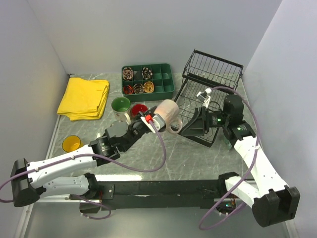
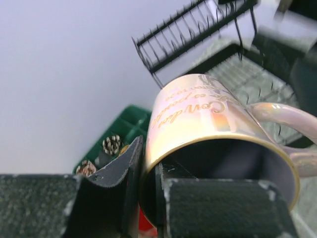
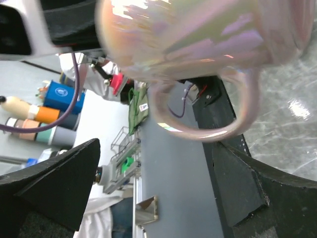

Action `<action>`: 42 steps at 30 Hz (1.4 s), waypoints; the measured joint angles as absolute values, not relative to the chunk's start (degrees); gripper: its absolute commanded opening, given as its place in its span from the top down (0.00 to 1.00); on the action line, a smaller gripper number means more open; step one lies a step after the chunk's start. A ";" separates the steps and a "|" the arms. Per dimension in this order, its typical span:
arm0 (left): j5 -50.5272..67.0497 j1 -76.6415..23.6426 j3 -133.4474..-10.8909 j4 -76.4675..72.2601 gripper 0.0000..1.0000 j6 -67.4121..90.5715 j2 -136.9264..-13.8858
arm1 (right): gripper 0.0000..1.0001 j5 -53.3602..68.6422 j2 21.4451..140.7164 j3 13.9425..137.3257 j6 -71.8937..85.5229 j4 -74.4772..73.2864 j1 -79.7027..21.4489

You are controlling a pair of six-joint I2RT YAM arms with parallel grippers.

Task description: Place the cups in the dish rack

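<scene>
Mug [image 1: 167, 112] of glossy pearly pink ceramic, rim pinched by left hand [image 1: 153, 120], looped handle facing spread right hand [image 1: 185, 126]

You find lettering in one place only: the beige-pink mug [image 2: 208, 119] carries gold cursive script across its side, seen in the left wrist view. It runs in several slanted lines, tilted and partly lost in the sheen of the glaze. On the largest line you can pick out what looks like a capital C followed by "o" and "v", but no whole word reads with certainty. In the right wrist view, a blue can [image 3: 63, 94] in the background bears a round white emblem, too small for you to read. A small white tag [image 3: 144, 106] with a red mark is equally illegible. The top view gives you nothing readable.
</scene>
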State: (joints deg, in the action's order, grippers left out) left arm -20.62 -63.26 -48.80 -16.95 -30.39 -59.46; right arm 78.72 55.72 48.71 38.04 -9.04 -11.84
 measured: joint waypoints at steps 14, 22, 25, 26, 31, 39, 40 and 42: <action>-15.66 -63.48 -51.29 -24.64 0.99 -30.39 -58.59 | 0.04 78.43 59.22 48.10 58.19 11.40 -16.34; -14.68 -63.46 -51.29 -29.02 0.99 -30.28 -58.63 | 0.23 76.73 61.69 49.08 76.25 29.47 -20.86; -14.63 -63.46 -51.29 -29.71 0.99 -29.95 -58.52 | 0.28 76.18 61.67 49.08 80.60 34.02 -20.86; -14.59 -63.46 -51.29 -29.71 0.99 -29.74 -58.43 | 0.31 76.09 61.67 49.08 81.52 34.76 -20.86; -14.17 -63.46 -51.29 -29.78 0.99 -28.99 -58.22 | 0.41 76.03 61.78 49.08 83.96 36.47 -20.86; -13.26 -63.29 -51.29 -29.67 0.99 -28.84 -58.22 | 0.86 76.05 62.02 49.10 86.65 36.16 -20.86; -12.99 -63.24 -51.29 -29.56 0.99 -29.28 -58.22 | 0.94 76.09 62.02 49.17 87.81 35.94 -20.86; -12.60 -63.07 -51.29 -29.32 0.99 -30.39 -58.22 | 1.00 76.05 62.02 49.52 90.06 35.73 -20.86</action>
State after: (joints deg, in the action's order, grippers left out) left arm -12.60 -63.07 -51.29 -29.32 -30.39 -58.22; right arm 76.05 62.02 49.52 90.06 35.73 -20.86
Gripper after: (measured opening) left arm 0.163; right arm 0.227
